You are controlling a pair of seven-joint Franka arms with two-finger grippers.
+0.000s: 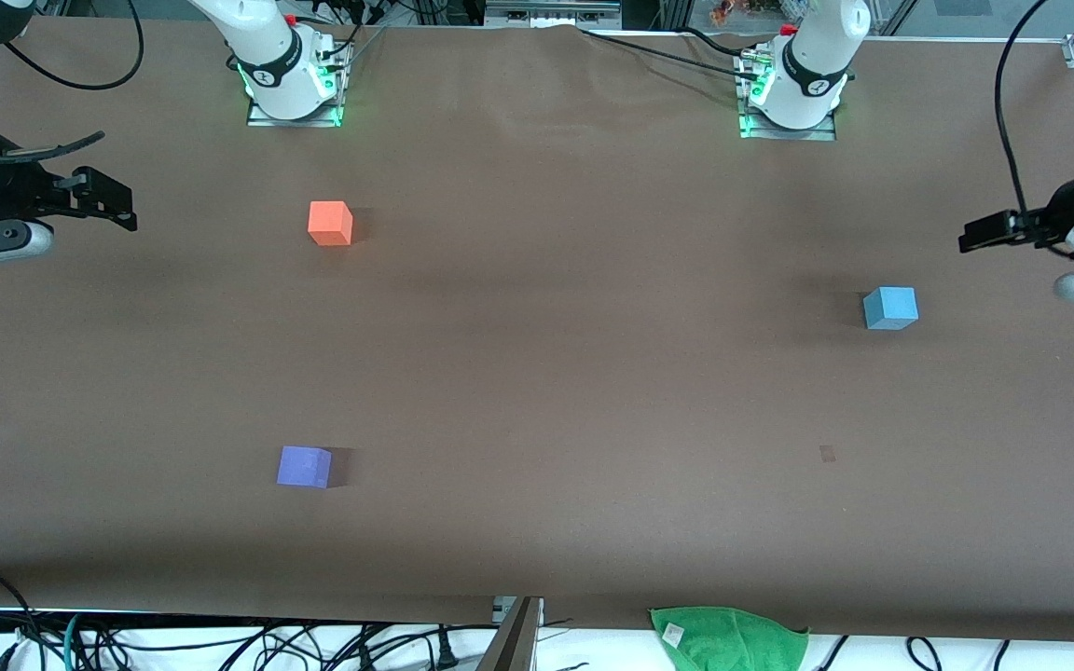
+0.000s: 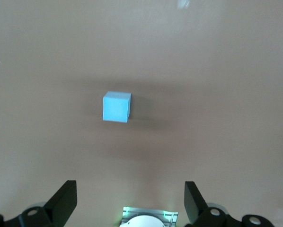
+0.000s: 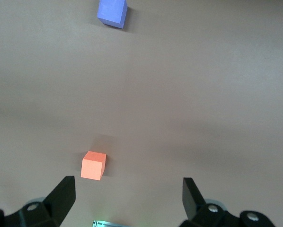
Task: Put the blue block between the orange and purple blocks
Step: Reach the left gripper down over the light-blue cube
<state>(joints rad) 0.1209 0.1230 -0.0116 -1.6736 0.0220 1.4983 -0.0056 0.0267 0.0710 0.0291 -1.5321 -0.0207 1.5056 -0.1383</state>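
Front view: both claws wide, empty | left claw off-centre from blue block | you risk nudging it.

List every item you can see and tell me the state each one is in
blue block: resting on the table, toward the left arm's end, untouched.
orange block: on the table, untouched.
purple block: on the table, nearer the front camera than the orange block.
left gripper: open, empty.
right gripper: open, empty.

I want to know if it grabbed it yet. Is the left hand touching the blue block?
Apart. The left wrist view shows bare table between the open left hand and the blue block.
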